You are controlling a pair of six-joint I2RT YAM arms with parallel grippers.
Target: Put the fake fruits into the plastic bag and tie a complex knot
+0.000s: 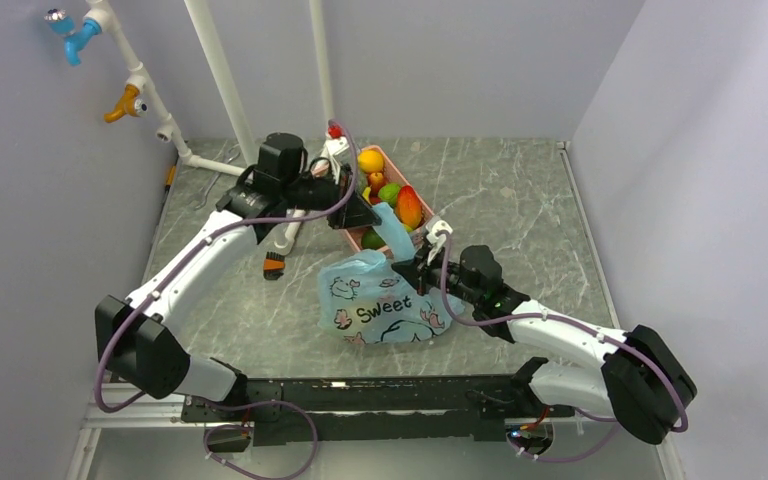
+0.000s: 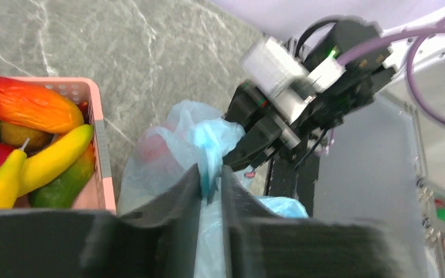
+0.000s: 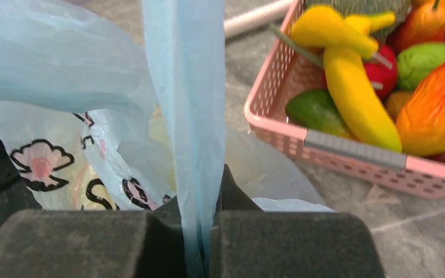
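Grey marbled tabletop (image 1: 520, 200) is bearing the plastic bag (image 1: 375, 305). Left gripper (image 2: 210, 174) and right gripper (image 3: 200, 200) are each pinching a handle (image 3: 188, 87) — limp, slippery film, best gathered there.

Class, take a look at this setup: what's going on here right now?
Two robot arms are working on the plastic bag. The left gripper and the right gripper each pinch a strip of its light-blue film. Several fake fruits lie in the pink basket beside it; nothing is tied yet.

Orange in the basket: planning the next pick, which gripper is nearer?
Left. Left gripper is at the basket's side, near the orange; right gripper farther away, by the bag.
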